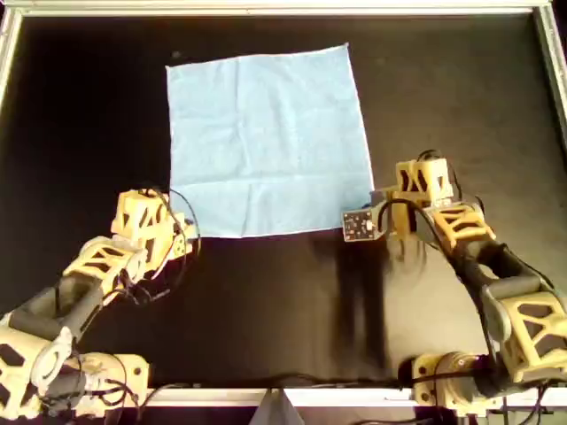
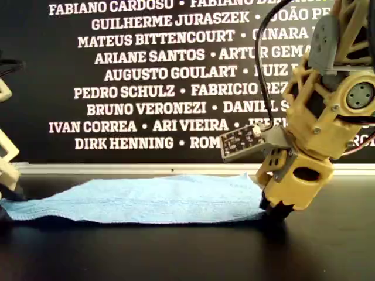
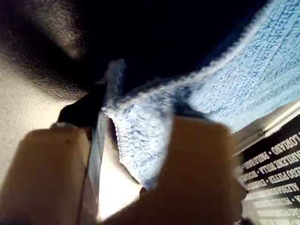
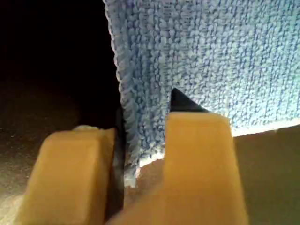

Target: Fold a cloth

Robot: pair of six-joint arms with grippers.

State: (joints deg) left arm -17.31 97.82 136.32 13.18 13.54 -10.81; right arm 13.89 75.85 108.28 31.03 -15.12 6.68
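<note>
Each hand (image 3: 136,154) (image 4: 140,140) pinches the cloth (image 1: 266,142) — backdrop (image 2: 146,76) reads "AUGUSTO GOULART".

We see black table surface (image 1: 266,301), matte, faint sheen in patches. Pale metal frame (image 1: 266,9) runs along its far edge in overhead view, also down both sides. In exterior view, light rail (image 2: 117,168) borders table's back edge. Behind it, black banner (image 2: 58,76) with white capital names: "AUGUSTO GOULART", "PEDRO SCHULZ", "BRUNO VERONEZI", "DIRK HENNING"; other names cut off at exterior view's right. Slice of same lettering (image 3: 272,164) shows in left wrist view, blurred.
</note>
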